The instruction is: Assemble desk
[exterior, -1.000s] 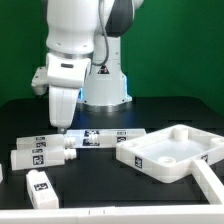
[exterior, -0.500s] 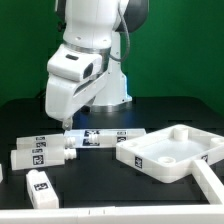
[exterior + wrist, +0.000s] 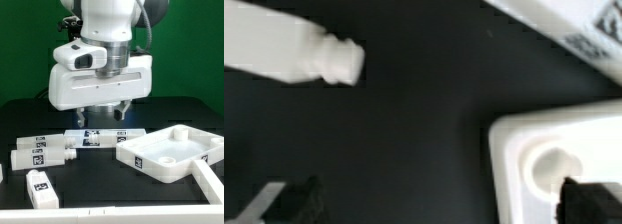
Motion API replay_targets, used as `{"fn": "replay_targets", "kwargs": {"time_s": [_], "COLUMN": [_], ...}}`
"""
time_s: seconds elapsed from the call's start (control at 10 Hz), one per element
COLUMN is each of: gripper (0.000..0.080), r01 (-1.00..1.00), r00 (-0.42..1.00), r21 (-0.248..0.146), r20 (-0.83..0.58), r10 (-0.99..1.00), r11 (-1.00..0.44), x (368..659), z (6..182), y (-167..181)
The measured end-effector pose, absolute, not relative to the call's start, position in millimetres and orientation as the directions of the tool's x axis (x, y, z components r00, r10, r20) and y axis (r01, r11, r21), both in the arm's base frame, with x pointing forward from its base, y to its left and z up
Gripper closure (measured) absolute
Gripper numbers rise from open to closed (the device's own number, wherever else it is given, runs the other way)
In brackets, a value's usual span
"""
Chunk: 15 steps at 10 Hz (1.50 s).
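Exterior view shows you the gripper (image 3: 101, 112) hanging above the black table (image 3: 25, 125), its two fingers (image 3: 80, 113) spread wide apart with nothing between them. Behind it lies the marker board (image 3: 105, 137), stretched across the table. The desk's tabletop (image 3: 150, 153) rests rim-up on the exterior view's right, just beside the marker board's end. You can see its round socket (image 3: 171, 160) in the near corner. One leg (image 3: 40, 153) lies on its side at the exterior view's left, tag facing the camera, near the board's other end. A second leg (image 3: 40, 186) lies closer to the camera, apart from the first.

From the wrist view you get a leg (image 3: 278, 45) with its narrowed end showing and a tabletop (image 3: 535, 135) corner with its socket (image 3: 558, 165). Bare table separates them. Both dark fingertips (image 3: 295, 200) are blurred and touch neither part.
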State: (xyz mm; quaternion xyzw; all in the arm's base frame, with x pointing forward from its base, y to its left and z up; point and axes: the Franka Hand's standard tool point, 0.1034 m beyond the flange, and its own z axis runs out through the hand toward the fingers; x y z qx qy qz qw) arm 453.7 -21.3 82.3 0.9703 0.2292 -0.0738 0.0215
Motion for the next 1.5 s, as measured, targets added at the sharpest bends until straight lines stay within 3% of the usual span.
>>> {"fn": "replay_targets", "kwargs": {"time_s": [0.1, 0.4, 0.6, 0.8, 0.9, 1.2, 1.4, 1.5], "gripper": [0.0151, 0.0151, 0.0151, 0.0151, 0.0151, 0.0151, 0.0151, 0.0151], "r01": [0.317, 0.322, 0.442, 0.543, 0.555, 0.554, 0.568, 0.579], "r00": [0.944, 0.942, 0.897, 0.840, 0.832, 0.832, 0.822, 0.814], "r21": [0.027, 0.027, 0.065, 0.079, 0.071, 0.061, 0.002, -0.004], "r20": [-0.108, -0.108, -0.035, -0.025, -0.032, -0.034, -0.051, -0.057], "r10": [0.312, 0.318, 0.440, 0.543, 0.554, 0.553, 0.567, 0.578], "r11": [-0.948, -0.946, -0.895, -0.836, -0.829, -0.830, -0.823, -0.815], "x": [459.4, 458.6, 479.2, 496.4, 490.7, 489.7, 489.8, 500.7], "z": [82.2, 81.2, 74.8, 61.3, 53.1, 51.9, 28.6, 20.2], "y": [-9.8, -7.9, 28.9, 57.8, 63.6, 61.6, 42.0, 36.0]}}
